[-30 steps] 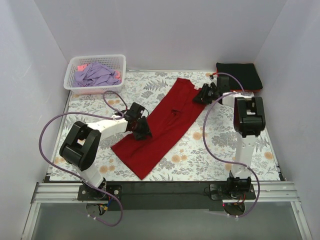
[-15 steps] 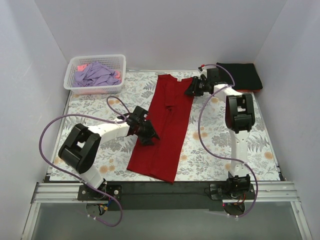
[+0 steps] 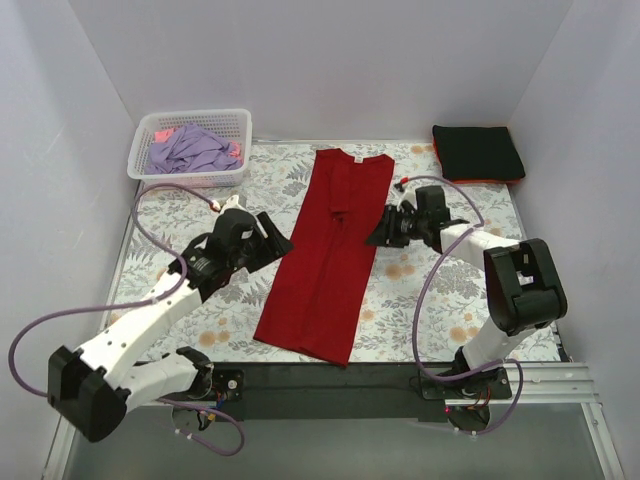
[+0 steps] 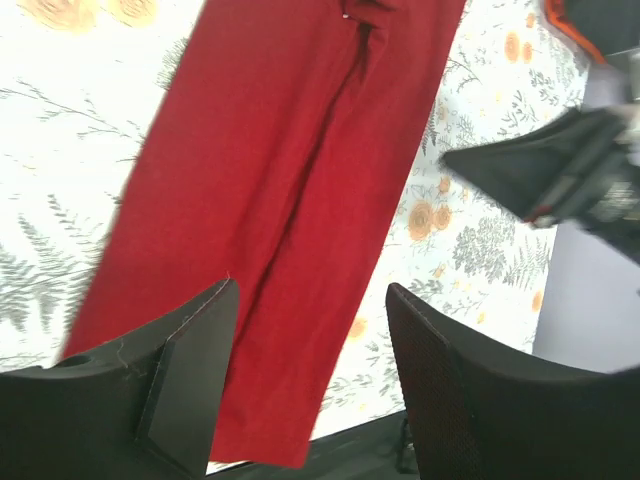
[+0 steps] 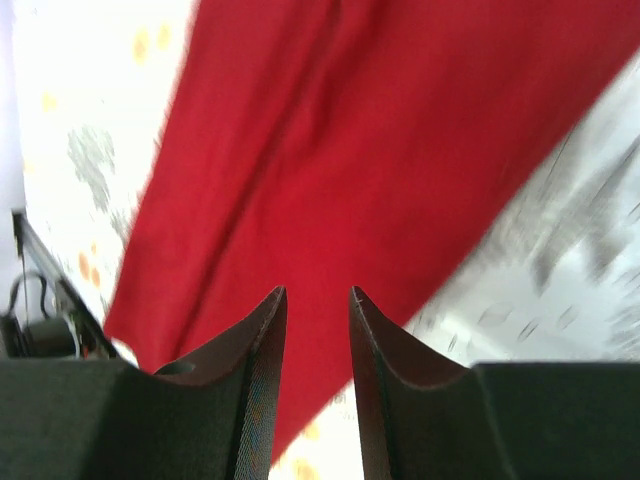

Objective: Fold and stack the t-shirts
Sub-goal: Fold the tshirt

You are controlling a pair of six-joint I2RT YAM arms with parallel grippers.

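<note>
Down the middle of the flowered table cloth (image 3: 450,290) lies the dark red t-shirt (image 3: 330,250), folded lengthwise into a long narrow strip. Its collar points toward the far wall, and its hem lies close to the front edge, slanting a little leftward. The left gripper (image 3: 273,243) sits just beside the shirt's left edge, about halfway along. In its wrist view the two fingers (image 4: 190,380) stand wide apart with nothing between them, and the red cloth shows through the gap below. The right gripper (image 3: 375,237) faces it from the other side, at the shirt's right edge. Its fingers (image 5: 250,380) leave only a narrow slit, with no cloth pinched in it, though that view is blurred. Neither gripper touches the fabric. At the far left corner stands a white basket (image 3: 190,180) holding a crumpled lavender t-shirt (image 3: 190,148) with bits of pink cloth (image 3: 162,133) beside it. At the far right corner a black t-shirt (image 3: 478,152) lies folded square on top of an orange-red t-shirt (image 3: 480,181), of which only the front edge shows. Both the basket and this stack are well apart from the red shirt. Purple cables (image 3: 170,186) arch from each arm above the table cloth, off to the sides of the shirt.
</note>
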